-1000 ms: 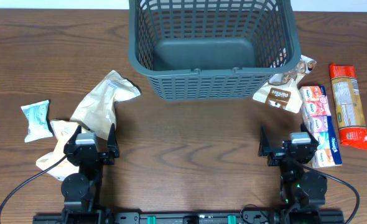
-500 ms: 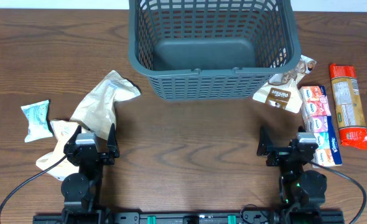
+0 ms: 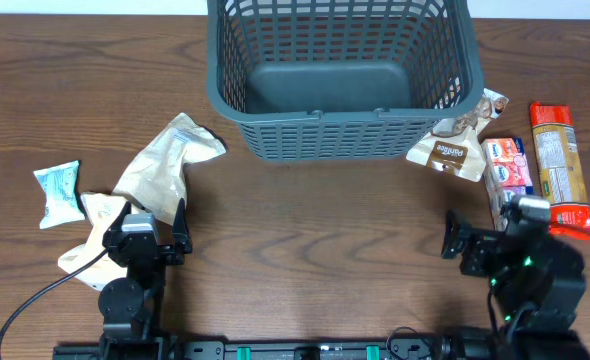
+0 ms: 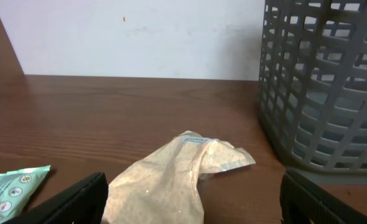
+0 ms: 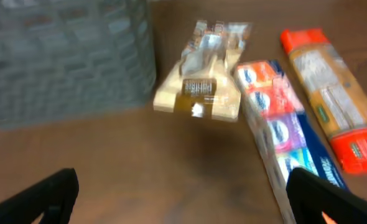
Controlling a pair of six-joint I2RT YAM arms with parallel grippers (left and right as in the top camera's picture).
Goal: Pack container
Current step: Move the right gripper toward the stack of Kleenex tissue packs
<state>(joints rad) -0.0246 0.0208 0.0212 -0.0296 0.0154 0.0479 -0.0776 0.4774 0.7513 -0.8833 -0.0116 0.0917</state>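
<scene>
Keeps right fingers (image 5: 43, 193) spread wide, pinching nothing. Carries the right gripper (image 5: 183, 202) further right and higher than a second ago, and now hangs it over the near end of the tissue pack (image 3: 505, 165). Looks like the opening reach for a first pick, either the tissue pack or the brown packet (image 3: 450, 150) just beside it; hard to call which. Blurs the whole right wrist view, so probably mid-move. Leaves the orange packet (image 3: 560, 170) lying at far right.

Over on the left: holds left fingers (image 4: 78, 199) open, but less wide, with the left gripper (image 4: 193, 205) parked where it was, empty, above the near end of the tan pouch (image 3: 165, 165). Leaves the teal sachet (image 3: 57, 192) out by the left edge.

Finds the basket (image 3: 340, 135) at the far middle of the table (image 3: 305, 230), floor bare, nothing packed yet.

Hides the tissue pack's near half under the right arm. Cuts off the basket's far rim at the top of the overhead view. Smears the right wrist view's labels past reading.
</scene>
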